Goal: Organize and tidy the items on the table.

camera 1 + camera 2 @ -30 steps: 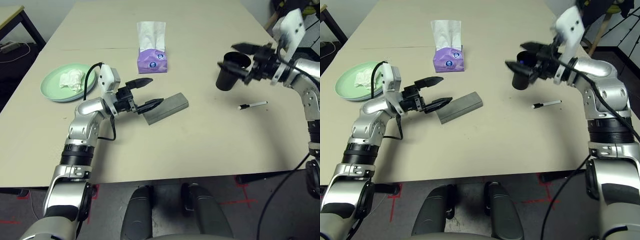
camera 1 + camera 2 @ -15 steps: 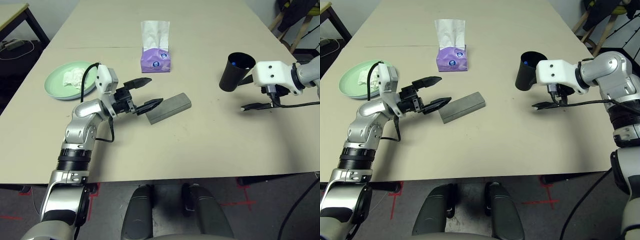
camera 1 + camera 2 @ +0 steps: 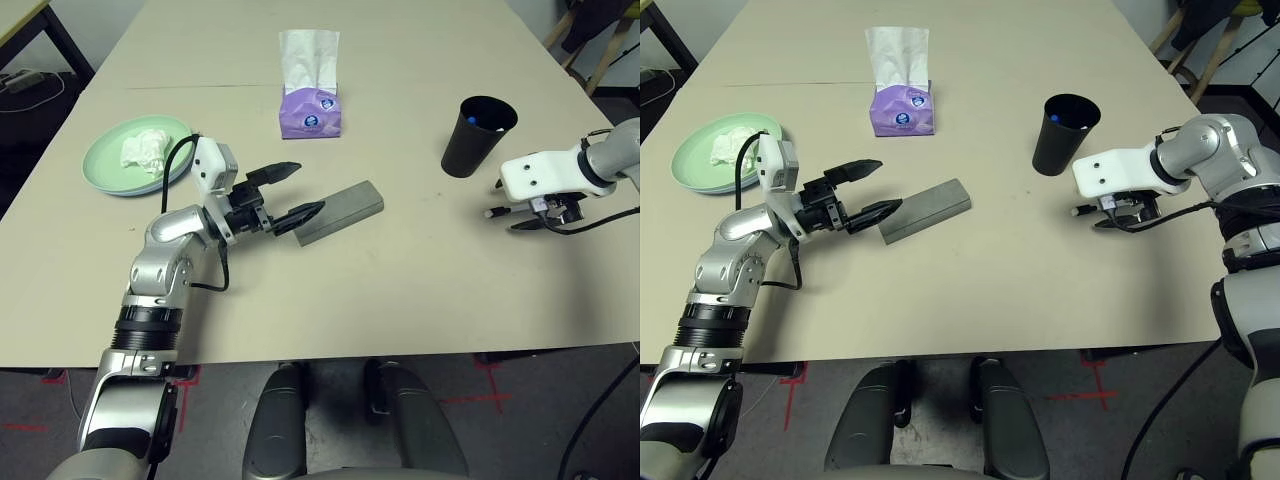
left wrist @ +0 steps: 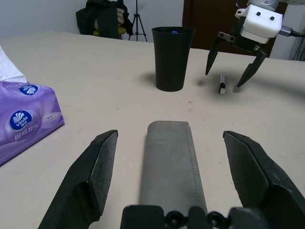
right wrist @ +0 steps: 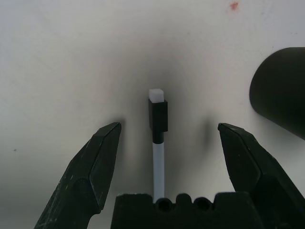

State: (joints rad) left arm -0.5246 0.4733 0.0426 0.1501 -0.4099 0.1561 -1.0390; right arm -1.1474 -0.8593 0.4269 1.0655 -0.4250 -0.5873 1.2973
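Observation:
A grey glasses case (image 3: 340, 210) lies mid-table, one end below the fingers of my open left gripper (image 3: 310, 186), which hovers above it without closing (image 4: 170, 137). The white-and-black pen (image 5: 158, 138) lies flat on the table (image 3: 400, 290), just right of the black cup (image 3: 478, 135). My open right gripper (image 3: 508, 210) hangs over the pen, one finger on each side. The cup stands upright with something blue inside. At the left, a pale green plate (image 3: 112, 180) holds a crumpled white tissue (image 3: 140, 152).
A purple tissue box (image 3: 312, 105) stands at the back centre, beyond the glasses case. A seam line crosses the table behind it. Bare tabletop stretches between the two arms and along the near edge.
My right gripper has come away from the black cup, swung down and now points its fingers over the pen. The left arm has held its place at the glasses case.

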